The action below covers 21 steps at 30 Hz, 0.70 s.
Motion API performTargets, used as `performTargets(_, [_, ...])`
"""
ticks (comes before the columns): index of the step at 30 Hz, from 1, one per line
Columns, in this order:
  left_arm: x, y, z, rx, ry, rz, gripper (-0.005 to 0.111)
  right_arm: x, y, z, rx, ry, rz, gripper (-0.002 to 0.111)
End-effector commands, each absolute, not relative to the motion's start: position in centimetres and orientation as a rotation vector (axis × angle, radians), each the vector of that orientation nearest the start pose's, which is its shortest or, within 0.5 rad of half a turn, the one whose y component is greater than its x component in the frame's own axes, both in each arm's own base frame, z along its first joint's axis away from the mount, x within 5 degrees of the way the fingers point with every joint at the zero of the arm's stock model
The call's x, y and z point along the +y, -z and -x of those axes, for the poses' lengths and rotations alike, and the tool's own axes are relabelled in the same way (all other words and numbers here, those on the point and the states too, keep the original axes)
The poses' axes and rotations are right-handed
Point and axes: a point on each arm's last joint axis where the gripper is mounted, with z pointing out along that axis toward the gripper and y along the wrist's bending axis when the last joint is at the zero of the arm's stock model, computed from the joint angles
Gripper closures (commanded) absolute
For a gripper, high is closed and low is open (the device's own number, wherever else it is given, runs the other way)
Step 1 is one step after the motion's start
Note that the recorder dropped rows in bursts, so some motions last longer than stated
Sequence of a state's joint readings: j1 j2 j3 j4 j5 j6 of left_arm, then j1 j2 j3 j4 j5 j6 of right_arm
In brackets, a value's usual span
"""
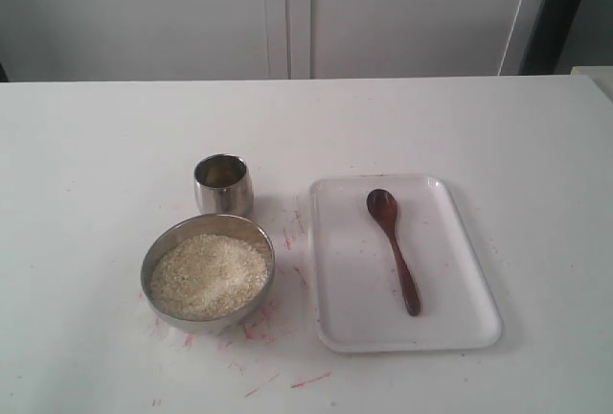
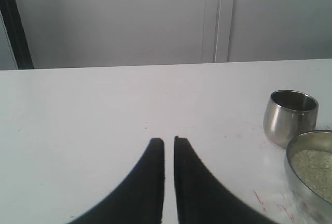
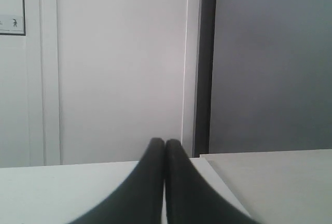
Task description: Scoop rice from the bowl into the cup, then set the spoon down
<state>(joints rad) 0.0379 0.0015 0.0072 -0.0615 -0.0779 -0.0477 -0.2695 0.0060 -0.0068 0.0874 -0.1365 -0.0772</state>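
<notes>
The wide steel bowl point(image 1: 147, 275) holds a flat mass of pale rice point(image 1: 209, 275) near the table's front left. Just behind it stands the small steel cup point(image 1: 223, 186), upright. The dark wooden spoon point(image 1: 395, 246) lies on the white tray point(image 1: 460, 270), head toward the back. No arm shows in the exterior view. My left gripper point(image 2: 169, 140) is shut with only a thin slit between its black fingers, holding nothing, over bare table with the cup point(image 2: 289, 117), bowl point(image 2: 300, 195) and rice point(image 2: 314, 164) off to one side. My right gripper point(image 3: 165, 142) is shut and empty, facing the wall.
The white table point(image 1: 115, 146) carries red scuff marks point(image 1: 259, 333) around the bowl and toward the front edge. White cabinet doors point(image 1: 287, 11) stand behind the table. A second pale surface point(image 3: 275, 177) adjoins the table in the right wrist view.
</notes>
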Motion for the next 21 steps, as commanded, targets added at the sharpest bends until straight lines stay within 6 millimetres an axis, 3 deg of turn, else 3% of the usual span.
performTargets(1, [0.2,-22.1,-5.5,1.397,0.064,0.109,0.092,-1.6,-22.6,-5.2,1.331,0.240,-0.195,0.108])
performTargets(4, [0.2,-22.1,-5.5,1.397,0.064,0.109,0.092,-1.3,-22.5,-5.3,1.352,0.234,-0.153,0.108])
performTargets(9, [0.2,-22.1,-5.5,1.397,0.064,0.109,0.092,-1.4,-22.1,-5.3,1.372,0.109,-0.285,0.108])
performTargets(13, [0.2,-22.1,-5.5,1.397,0.064,0.109,0.092,-1.5,-21.3,-5.4,1.459,0.149,-0.276,0.108])
performTargets(21, [0.2,-22.1,-5.5,1.397,0.064,0.109,0.092,-1.6,-21.3,-5.4,1.467,0.153,-0.274,0.108])
